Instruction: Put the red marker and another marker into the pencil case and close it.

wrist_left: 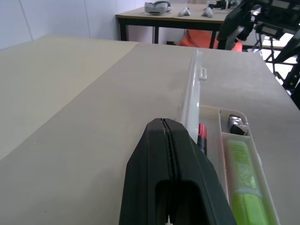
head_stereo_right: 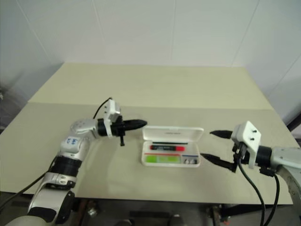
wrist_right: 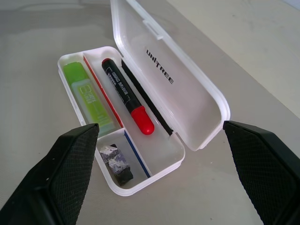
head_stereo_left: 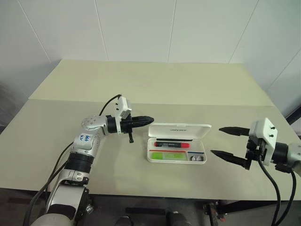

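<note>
Pencil case (head_stereo_left: 178,143) lies open on beige surface (head_stereo_left: 141,89) between my two hands, lid tilted up at far side. Red marker (wrist_right: 127,95) inside, in long compartment next to lid. Light green highlighter (wrist_right: 88,98) in near compartment beside it; small dark clip-like bits (wrist_right: 117,162) in small end compartment. My left fingers (head_stereo_left: 141,121) clenched, empty, tips level just beside lid's left end. My right fingers (head_stereo_left: 228,142) released wide, empty, right of case, apart from it.
</note>
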Motion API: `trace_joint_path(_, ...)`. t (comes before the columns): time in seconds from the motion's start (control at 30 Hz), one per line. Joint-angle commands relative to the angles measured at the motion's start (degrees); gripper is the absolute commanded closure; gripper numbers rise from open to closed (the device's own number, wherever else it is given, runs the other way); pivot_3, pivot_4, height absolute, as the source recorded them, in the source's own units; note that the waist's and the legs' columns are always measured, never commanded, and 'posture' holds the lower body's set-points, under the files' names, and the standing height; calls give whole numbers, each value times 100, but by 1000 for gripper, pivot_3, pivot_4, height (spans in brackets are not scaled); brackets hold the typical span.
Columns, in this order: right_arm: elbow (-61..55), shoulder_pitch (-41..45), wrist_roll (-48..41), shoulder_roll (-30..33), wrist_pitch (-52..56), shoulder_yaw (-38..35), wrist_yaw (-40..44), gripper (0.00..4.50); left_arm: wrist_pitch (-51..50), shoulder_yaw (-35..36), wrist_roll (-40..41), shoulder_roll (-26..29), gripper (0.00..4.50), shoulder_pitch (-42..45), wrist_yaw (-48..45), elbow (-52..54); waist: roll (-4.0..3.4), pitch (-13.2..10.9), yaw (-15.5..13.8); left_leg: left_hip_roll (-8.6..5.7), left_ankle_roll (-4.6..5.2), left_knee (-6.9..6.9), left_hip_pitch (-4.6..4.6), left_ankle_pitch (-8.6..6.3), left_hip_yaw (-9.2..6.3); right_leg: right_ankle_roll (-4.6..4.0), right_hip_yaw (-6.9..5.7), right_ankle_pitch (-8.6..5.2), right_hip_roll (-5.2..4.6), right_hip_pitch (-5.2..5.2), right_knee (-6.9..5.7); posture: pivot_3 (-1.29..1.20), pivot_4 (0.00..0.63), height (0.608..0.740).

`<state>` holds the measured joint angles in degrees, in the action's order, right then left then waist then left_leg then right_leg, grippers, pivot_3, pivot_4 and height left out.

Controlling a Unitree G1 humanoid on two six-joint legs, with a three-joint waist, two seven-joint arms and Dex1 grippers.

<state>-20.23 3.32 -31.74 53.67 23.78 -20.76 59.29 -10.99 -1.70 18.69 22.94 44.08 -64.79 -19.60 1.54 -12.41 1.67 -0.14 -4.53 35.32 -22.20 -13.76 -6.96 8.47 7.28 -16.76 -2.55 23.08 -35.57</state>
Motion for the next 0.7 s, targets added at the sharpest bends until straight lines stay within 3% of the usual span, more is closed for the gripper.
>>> trace_joint_path(0.03, -211, -73, -143, 33, 36, -272, -26, 0, 80, -21, 137, 138, 4482, -83, -297, 400, 0, 0, 6, 0, 0, 0, 0, 0, 0, 0, 0, 0, 0, 0, 0, 0, 150, 740)
trace_joint_path(0.37, -402, -49, -935, -8, 791, -651, -293, 0, 262, -382, -106, 234, 4482, -187, -723, 478, 0, 0, -1, 0, 0, 0, 0, 0, 0, -1, 1, 0, 0, 0, 0, 0, 150, 740)
trace_joint_path(0.7, -594, -451, -805, -95, 659, -666, -385, 0, 464, 172, 346, -78, 4482, -31, -390, 306, 0, 0, 3, 0, 0, 0, 0, 0, 0, -1, 1, 0, 0, 0, 0, 0, 150, 740)
